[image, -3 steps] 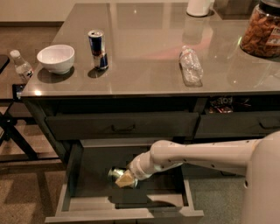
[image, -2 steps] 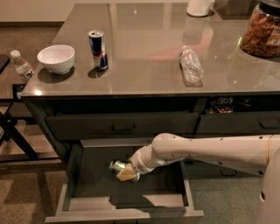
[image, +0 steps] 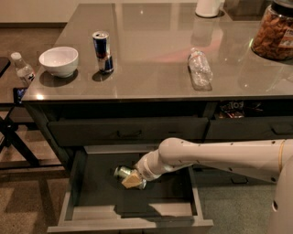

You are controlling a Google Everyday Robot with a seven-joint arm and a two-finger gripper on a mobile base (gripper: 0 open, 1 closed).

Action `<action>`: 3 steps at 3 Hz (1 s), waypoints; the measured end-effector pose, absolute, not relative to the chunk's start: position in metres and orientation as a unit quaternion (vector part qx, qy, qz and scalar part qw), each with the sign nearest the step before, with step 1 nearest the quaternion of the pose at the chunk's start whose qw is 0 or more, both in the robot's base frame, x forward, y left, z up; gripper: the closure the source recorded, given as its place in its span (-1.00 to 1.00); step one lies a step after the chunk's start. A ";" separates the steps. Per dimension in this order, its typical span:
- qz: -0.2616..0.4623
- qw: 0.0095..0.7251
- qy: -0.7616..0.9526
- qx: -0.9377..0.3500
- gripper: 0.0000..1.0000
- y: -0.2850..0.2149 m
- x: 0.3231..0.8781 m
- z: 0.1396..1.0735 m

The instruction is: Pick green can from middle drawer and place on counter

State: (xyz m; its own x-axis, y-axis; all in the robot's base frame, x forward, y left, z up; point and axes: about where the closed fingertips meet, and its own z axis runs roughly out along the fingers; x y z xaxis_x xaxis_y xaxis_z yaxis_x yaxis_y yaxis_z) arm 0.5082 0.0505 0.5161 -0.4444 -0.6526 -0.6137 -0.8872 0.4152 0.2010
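The middle drawer [image: 82, 208] stands pulled open below the counter [image: 155, 50]. My white arm reaches in from the right. My gripper [image: 131, 179], with tan fingertips, is shut on the green can [image: 120, 172]. The can lies on its side and sticks out to the left of the fingers. It is held a little above the drawer's bare grey floor, near the middle. Part of the can is hidden behind the fingers.
On the counter stand a white bowl [image: 58, 60], a tall blue-and-silver can [image: 102, 51], a lying plastic bottle [image: 199, 68], a jar of snacks [image: 274, 32] and a white object [image: 208, 7]. A small bottle [image: 23, 69] stands on a side stand at left.
My gripper and the green can have risen together from the drawer floor and shifted slightly towards the back of the drawer.
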 end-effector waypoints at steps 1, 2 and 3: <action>0.246 0.227 0.818 -0.468 1.00 0.044 0.510 0.537; 0.207 0.237 0.834 -0.453 1.00 0.023 0.516 0.610; 0.208 0.243 0.831 -0.455 1.00 0.024 0.519 0.619</action>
